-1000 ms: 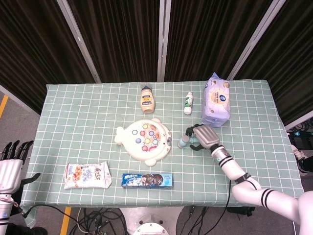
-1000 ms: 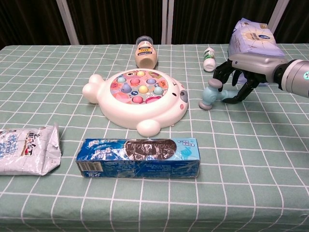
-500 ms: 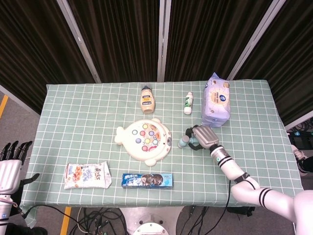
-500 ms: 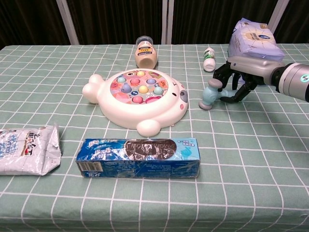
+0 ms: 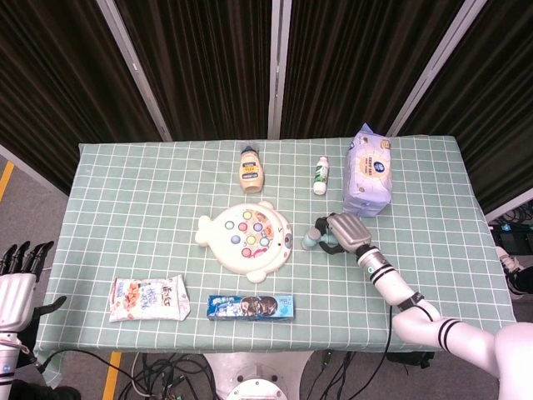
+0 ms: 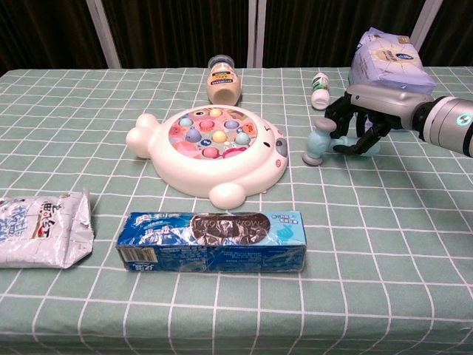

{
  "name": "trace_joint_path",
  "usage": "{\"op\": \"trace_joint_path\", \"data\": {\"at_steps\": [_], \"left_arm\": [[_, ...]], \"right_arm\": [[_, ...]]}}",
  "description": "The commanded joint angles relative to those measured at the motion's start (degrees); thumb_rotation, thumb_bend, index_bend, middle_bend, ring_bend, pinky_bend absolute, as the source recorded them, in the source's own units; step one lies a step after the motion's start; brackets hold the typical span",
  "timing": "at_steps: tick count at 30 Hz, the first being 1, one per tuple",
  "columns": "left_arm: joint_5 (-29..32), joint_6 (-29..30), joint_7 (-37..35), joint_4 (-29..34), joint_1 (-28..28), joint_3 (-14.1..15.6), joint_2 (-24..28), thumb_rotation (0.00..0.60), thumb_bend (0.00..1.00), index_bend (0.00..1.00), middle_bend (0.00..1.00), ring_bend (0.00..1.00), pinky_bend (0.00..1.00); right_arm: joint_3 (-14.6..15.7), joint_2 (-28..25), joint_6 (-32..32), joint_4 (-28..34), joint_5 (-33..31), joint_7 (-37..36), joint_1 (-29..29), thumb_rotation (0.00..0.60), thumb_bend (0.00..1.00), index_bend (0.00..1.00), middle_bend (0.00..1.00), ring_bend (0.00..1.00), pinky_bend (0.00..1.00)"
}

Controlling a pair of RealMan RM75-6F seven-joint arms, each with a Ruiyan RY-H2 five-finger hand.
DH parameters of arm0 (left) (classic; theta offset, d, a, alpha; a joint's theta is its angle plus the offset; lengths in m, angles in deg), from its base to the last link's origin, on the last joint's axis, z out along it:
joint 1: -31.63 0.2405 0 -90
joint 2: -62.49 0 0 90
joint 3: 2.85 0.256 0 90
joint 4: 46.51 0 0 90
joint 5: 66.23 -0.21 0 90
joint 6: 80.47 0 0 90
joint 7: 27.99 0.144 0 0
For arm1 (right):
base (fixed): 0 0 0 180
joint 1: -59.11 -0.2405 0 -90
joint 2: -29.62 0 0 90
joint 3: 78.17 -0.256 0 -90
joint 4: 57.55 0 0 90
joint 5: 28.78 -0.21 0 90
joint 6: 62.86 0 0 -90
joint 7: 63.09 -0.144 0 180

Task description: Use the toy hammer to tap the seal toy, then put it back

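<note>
The white seal toy [image 5: 245,239] [image 6: 211,150], with coloured buttons on top, lies at the table's middle. The light blue toy hammer [image 6: 318,144] [image 5: 312,241] is just right of it, head toward the seal. My right hand [image 6: 360,124] [image 5: 341,234] grips the hammer's handle, fingers curled around it. The hammer head rests on the cloth, apart from the seal. My left hand [image 5: 15,287] hangs off the table's left edge with its fingers spread and nothing in them.
A sauce bottle [image 6: 223,81] and a small white bottle [image 6: 320,90] lie behind the seal. A tissue pack [image 6: 389,61] sits behind my right hand. A cookie box [image 6: 212,240] and a snack bag [image 6: 41,227] lie near the front edge.
My right hand has drawn the hammer slightly left, closing tighter on the handle. The left hand has barely moved.
</note>
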Motion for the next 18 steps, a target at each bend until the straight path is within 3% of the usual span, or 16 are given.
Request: {"op": "trace_joint_path", "data": {"at_steps": [1, 10, 18], "left_arm": [[0.0, 0.0, -0.1, 0.0, 0.0, 0.1, 0.0, 0.6, 0.01, 0.1, 0.13, 0.02, 0.0], [-0.2, 0.4, 0.0, 0.0, 0.4, 0.2, 0.2, 0.6, 0.01, 0.1, 0.13, 0.02, 0.0], [-0.2, 0.7, 0.3, 0.4, 0.6, 0.1, 0.2, 0.6, 0.01, 0.1, 0.13, 0.02, 0.0]], "right_arm": [[0.0, 0.2, 0.3, -0.6, 0.3, -0.8, -0.1, 0.6, 0.38, 0.59, 0.54, 0.42, 0.56], [-1.1, -5.5, 4.2, 5.0, 4.9, -2.5, -1.1, 0.6, 0.49, 0.63, 0.57, 0.45, 0.61], [-4.3, -10.0, -0.8, 12.4, 3.8, 1.4, -6.7, 0.6, 0.54, 0.65, 0.58, 0.47, 0.65]]}}
